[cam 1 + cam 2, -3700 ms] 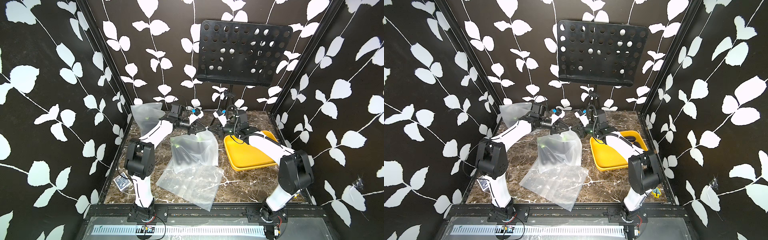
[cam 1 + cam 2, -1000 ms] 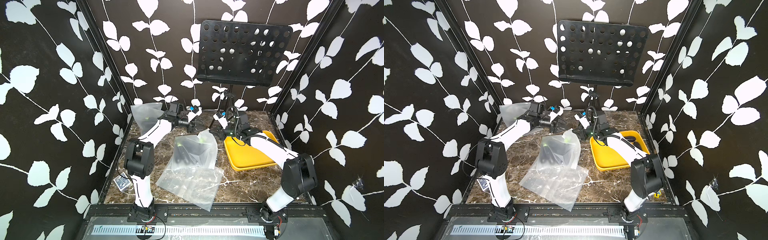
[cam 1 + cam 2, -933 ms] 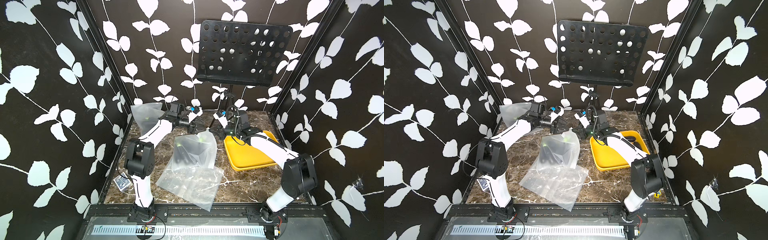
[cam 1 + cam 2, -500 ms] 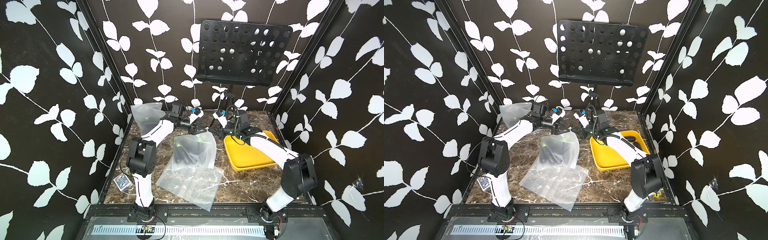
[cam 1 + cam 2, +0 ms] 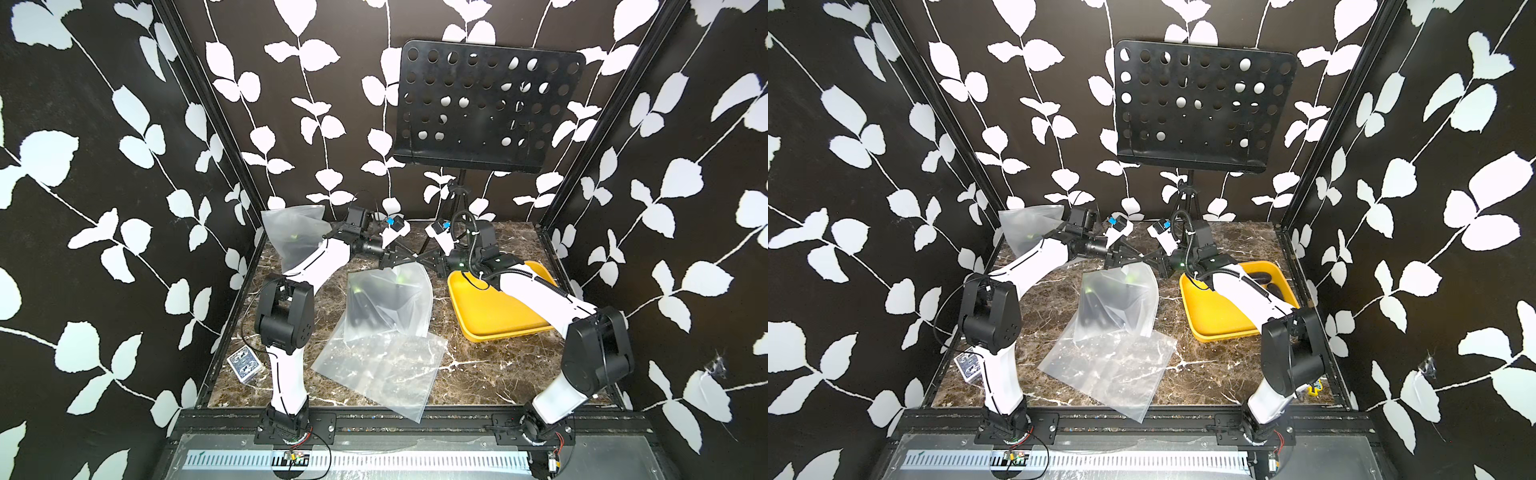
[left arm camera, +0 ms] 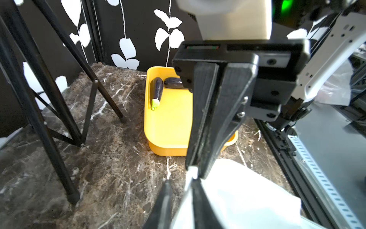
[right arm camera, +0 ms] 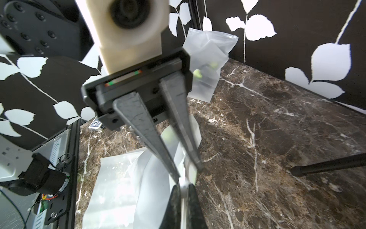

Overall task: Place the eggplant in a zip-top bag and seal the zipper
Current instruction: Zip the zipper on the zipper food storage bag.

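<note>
Once the left end effector (image 7: 189, 172) had narrowed from wide onto the zip-top bag (image 5: 411, 309) mouth, facing the right end effector (image 6: 195, 173) clamped on the same rim: eggplant (image 5: 369, 306) lay inside, mid counter (image 5: 478, 374); sealing judged next

At the back edge of the marble table (image 5: 478, 374), a black music stand (image 5: 488, 106) with a perforated desk, upright on thin tripod legs (image 6: 59, 99). Near the right edge, a yellow tray (image 5: 486, 307), shallow, with rounded corners. At the left edge, toward the front corner, a small blue-patterned box (image 5: 245, 365), lying flat, well apart from the tray. All around, black walls (image 5: 83, 166) printed with white leaves.
</note>
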`<move>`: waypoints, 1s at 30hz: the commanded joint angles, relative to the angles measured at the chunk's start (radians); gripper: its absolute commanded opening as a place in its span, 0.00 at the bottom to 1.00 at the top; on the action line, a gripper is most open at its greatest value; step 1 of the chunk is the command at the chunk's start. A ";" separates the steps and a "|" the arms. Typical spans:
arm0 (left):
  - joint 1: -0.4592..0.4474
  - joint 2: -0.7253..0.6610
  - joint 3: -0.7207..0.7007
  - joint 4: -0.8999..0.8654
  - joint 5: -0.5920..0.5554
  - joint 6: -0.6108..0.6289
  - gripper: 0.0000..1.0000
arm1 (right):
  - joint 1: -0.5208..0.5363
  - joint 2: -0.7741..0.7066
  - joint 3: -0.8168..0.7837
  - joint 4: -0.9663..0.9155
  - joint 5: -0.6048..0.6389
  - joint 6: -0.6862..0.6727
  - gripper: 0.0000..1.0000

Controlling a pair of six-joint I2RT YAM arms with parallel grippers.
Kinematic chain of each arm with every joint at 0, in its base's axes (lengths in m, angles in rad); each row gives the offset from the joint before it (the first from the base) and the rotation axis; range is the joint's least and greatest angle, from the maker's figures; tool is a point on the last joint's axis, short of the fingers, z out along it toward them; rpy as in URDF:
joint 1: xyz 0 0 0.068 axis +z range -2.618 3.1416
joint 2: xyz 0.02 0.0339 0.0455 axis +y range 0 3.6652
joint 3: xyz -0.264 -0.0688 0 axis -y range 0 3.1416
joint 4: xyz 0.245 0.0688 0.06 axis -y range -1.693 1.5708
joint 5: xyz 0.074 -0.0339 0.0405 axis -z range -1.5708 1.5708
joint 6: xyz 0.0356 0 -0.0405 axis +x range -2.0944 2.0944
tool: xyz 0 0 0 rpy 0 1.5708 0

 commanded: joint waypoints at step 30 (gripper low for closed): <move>0.044 -0.071 -0.122 0.520 0.038 -0.407 0.00 | -0.022 -0.072 -0.073 -0.088 0.059 -0.096 0.00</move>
